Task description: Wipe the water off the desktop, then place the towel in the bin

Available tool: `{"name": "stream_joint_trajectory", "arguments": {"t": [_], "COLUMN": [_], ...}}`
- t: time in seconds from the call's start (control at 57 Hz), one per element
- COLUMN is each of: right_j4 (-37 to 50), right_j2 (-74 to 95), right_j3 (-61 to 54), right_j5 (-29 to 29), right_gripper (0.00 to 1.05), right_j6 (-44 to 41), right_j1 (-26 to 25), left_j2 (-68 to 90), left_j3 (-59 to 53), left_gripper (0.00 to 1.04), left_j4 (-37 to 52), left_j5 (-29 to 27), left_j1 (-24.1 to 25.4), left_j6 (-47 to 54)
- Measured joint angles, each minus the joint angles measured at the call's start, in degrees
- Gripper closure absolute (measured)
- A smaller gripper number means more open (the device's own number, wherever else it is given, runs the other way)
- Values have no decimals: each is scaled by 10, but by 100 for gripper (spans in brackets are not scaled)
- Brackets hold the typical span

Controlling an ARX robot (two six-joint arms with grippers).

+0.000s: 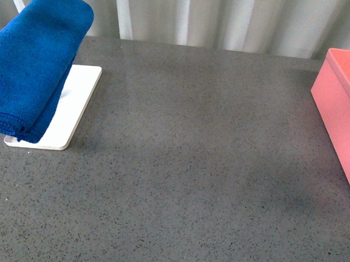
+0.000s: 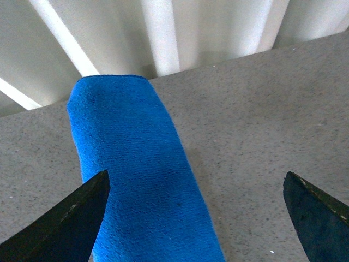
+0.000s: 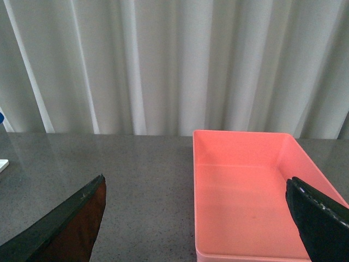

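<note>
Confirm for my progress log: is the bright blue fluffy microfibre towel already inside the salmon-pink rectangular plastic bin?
No: the right wrist view shows the bin bare inside, and the towel hangs over the flat white tray.

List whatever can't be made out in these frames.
Water: no puddle distinguishable on the speckled desktop in any view.
Towel support: any support is hidden under the towel. The left wrist view shows the left claw with tips apart, contact unclear.
Bin: the front view's right edge cuts off its right part.
White tray: front view, largely covered by the towel.
</note>
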Motion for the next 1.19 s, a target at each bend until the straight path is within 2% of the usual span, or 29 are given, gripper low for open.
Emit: {"name": "stream_joint_trajectory", "arguments": {"t": [0.175, 0.386, 0.719, 1.087, 1.139, 1.192], "right_j4": [0, 0, 0, 0, 0, 0], "right_j2": [0, 0, 0, 0, 0, 0], "right_j3": [0, 0, 0, 0, 0, 0], "right_j5": [0, 0, 0, 0, 0, 0], "right_gripper": [7, 7, 7, 7, 7, 7], "right_j6": [0, 0, 0, 0, 0, 0], "right_j1": [0, 0, 0, 0, 0, 0], "left_j2": [57, 102, 119, 141, 143, 144], "left_j3": [82, 129, 145, 136, 133, 130], "left_gripper": [7, 7, 7, 7, 11, 22], "left_j4": [-63, -105, -139, -126, -123, -121], "left_j5": [-38, -63, -26, -40, -42, -43], "left_j1": [17, 26, 26, 33, 34, 35], "left_j6": [17, 23, -3, -5, -3, -3]}}
